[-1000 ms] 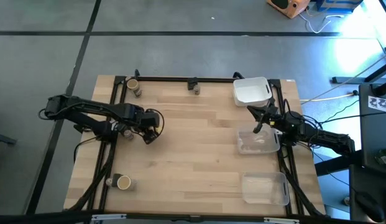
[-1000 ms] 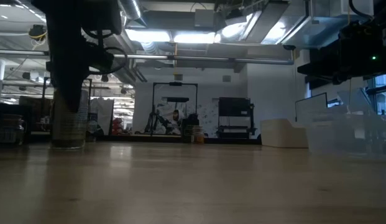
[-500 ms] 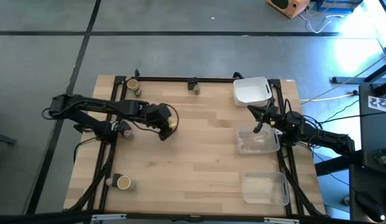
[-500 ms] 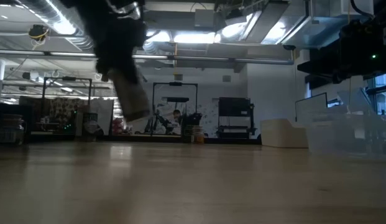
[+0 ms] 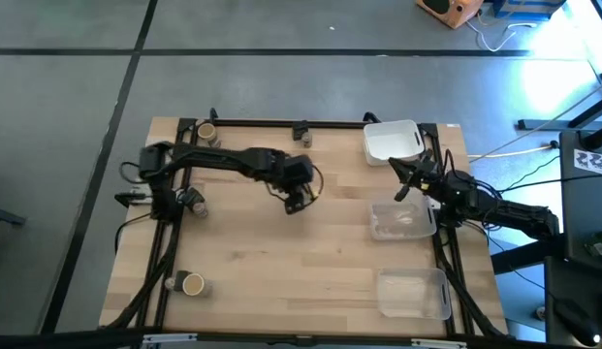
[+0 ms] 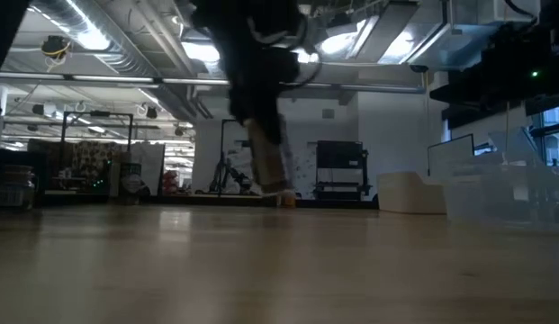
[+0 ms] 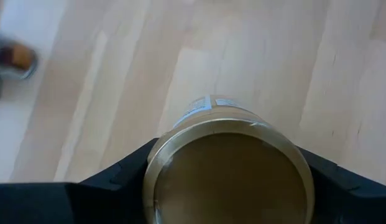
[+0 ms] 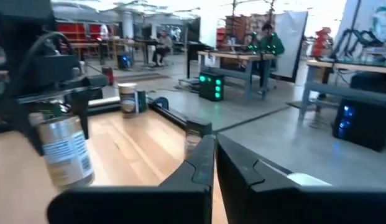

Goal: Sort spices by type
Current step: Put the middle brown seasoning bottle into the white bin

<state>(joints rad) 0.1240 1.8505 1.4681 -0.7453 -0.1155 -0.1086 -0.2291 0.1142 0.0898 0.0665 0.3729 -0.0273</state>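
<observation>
My left gripper (image 5: 298,201) is over the middle of the table, shut on a round tan-topped spice jar (image 7: 227,168), which also shows lifted in the low view (image 6: 268,166). My right gripper (image 5: 397,170) waits shut by the table's right edge, next to the white tray (image 5: 393,142). Other spices stand upright on the table: a tan-topped jar (image 5: 207,131) with a grey one (image 5: 215,143) at the far left corner, one (image 5: 303,137) at the far edge's middle, one (image 5: 194,202) at the left edge, and a tan-topped jar (image 5: 192,284) at the near left. My left gripper pinches the jar's round wall just below its tan top (image 7: 156,163) between its two fingers (image 7: 118,180), one on either side. The fingers come from above, slanting down. The jar hangs below them, tilted, its bottom (image 6: 277,191) clear of the table.
Two clear plastic trays (image 5: 402,220) (image 5: 413,293) sit along the right edge, near of the white tray. A black frame (image 5: 281,124) runs along the table's far edge and down both sides. Bare wood (image 5: 301,262) lies across the middle and near part.
My left gripper has carried the jar from the table's left edge toward its middle, rising a little and rolling about its own axis. The jar, upright and low by the table a second ago, now hangs tilted and clear.
</observation>
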